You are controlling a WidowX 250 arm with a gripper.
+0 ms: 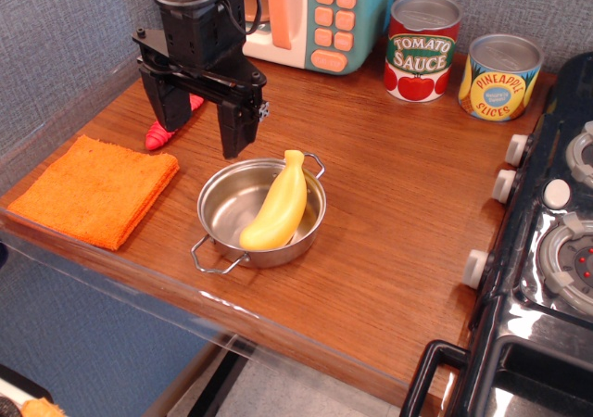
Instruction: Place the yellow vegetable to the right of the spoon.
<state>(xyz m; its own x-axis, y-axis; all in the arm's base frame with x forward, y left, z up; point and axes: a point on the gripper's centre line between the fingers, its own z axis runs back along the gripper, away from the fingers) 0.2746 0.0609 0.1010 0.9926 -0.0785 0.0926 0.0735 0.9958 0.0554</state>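
Jaws (202,120) hung apart above the counter (389,213), left and far of the yellow vegetable (277,208), which lay slanted in the metal pan (222,215), untouched by them.

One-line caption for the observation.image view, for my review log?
Open pincer hovers over the red spoon handle, left of a steel pan holding the yellow vegetable on a wooden counter.
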